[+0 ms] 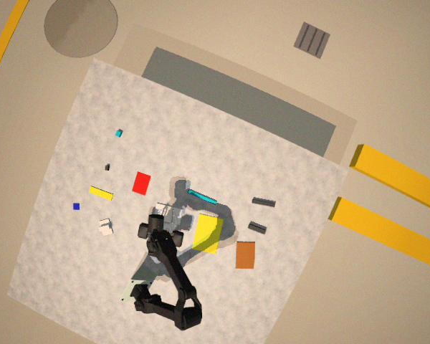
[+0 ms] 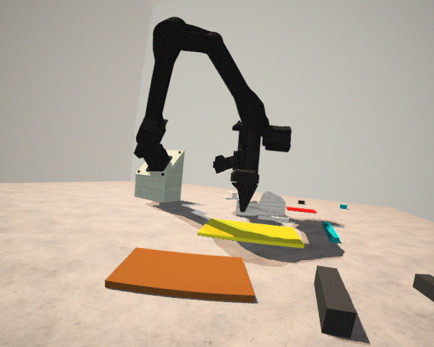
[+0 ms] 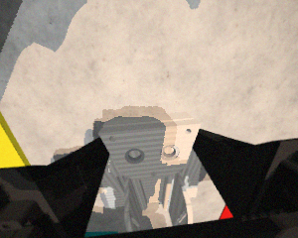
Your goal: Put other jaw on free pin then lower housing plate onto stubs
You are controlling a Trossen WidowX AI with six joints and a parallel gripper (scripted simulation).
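The pale grey housing plate point(image 3: 139, 133) lies across the space between the fingertips in the wrist view, with two round holes side by side. My gripper point(image 3: 149, 133) point(image 2: 244, 210) is shut on the plate's two side edges, fingers wide apart and pointing down. Two slim grey jaws point(image 3: 134, 203) point(image 3: 177, 200) run out from under the plate, side by side with a gap between them. The plate hides the pins and gear teeth. I cannot tell whether the stubs fill the holes or whether the plate is fully down. A grey rounded part point(image 2: 273, 204) stands upright beside the fingers.
A yellow slab point(image 1: 203, 233) point(image 2: 262, 229) point(image 3: 2, 141) and a cyan bar point(image 1: 202, 196) point(image 2: 330, 232) lie near the assembly. A red slab point(image 1: 141, 183) point(image 2: 301, 210), an orange slab point(image 1: 245, 255) point(image 2: 179, 274), two dark bars point(image 1: 264, 202) point(image 1: 256, 227) and a white piece point(image 1: 104, 226) lie farther out.
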